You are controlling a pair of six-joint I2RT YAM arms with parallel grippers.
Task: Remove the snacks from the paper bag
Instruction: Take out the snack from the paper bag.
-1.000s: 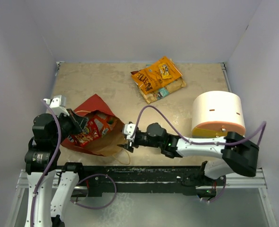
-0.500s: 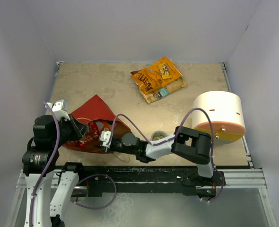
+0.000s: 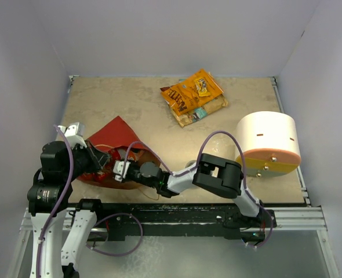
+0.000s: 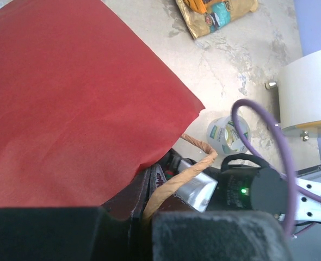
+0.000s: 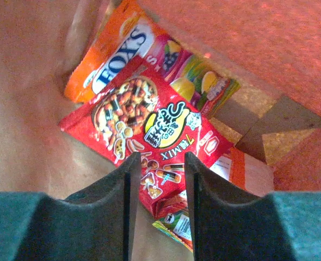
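Two snack packets (image 3: 193, 97) lay out on the table (image 3: 119, 92) in the overhead view, well beyond the paper bag (image 3: 114, 128), so we judged the task partly done, with more to come out. The bag lay on its side. The left gripper (image 3: 100, 158) sat at the rim of its mouth, apparently to keep that mouth lifted, and the right gripper (image 3: 122, 170) sat inside it. A cream-white cylinder (image 3: 268, 139) stood well apart from the bag. From the left wrist, the bag's red wall filled most of the view above the black fingers (image 4: 57, 234). These stood almost together, with the bag's rim and the root of a twisted paper handle (image 4: 189, 167) running down between them. We took them to be clamped on the bag, holding it open for the right gripper. A tape roll (image 4: 228, 134) sat just beyond the bag's edge. From the right wrist, deep in the bag's brown interior, a red packet (image 5: 149, 122) lay flat on the lower wall. It overlapped an orange, fruit-printed packet (image 5: 197, 80) that lay nearer the bag's bottom. The jaws stood a little parted with nothing between them, poised over the red packet. We read this as lining up to pinch it, though we could not tell whether they were touching it.
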